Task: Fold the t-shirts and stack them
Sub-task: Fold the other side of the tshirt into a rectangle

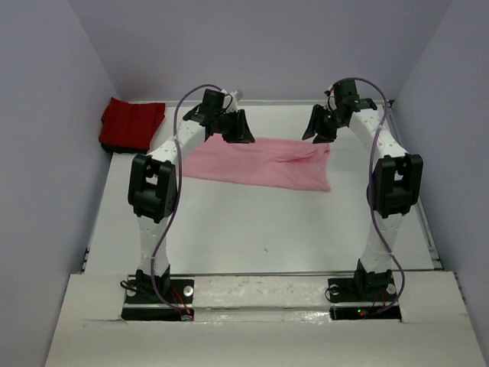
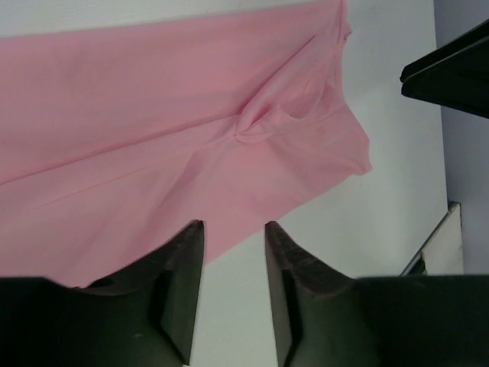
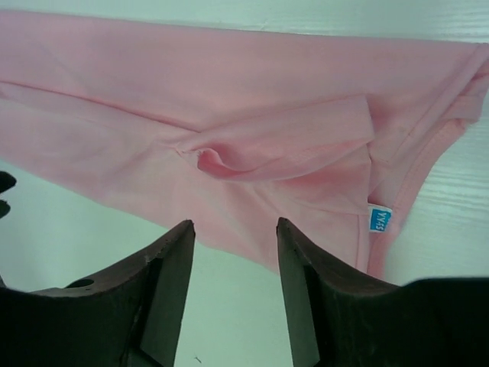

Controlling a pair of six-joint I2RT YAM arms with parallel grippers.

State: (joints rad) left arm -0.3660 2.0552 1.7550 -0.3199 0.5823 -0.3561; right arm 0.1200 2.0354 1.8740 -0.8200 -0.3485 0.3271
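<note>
Pink t-shirt [image 1: 260,162]: long strip across the far middle of the counter [image 1: 267,229]; bare surface along its near edge
Red t-shirt [image 1: 131,124]: far left edge; well apart
Left tool [image 2: 233,229]: parted, holding nothing; over the pink near edge
Right tool [image 3: 233,225]: parted, empty; near the collar end

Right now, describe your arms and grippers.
The left arm and right arm have white links, black joint housings and black bases. A purple cable loops along each. The left gripper and right gripper are black, each with two wedge-shaped fingers.
</note>
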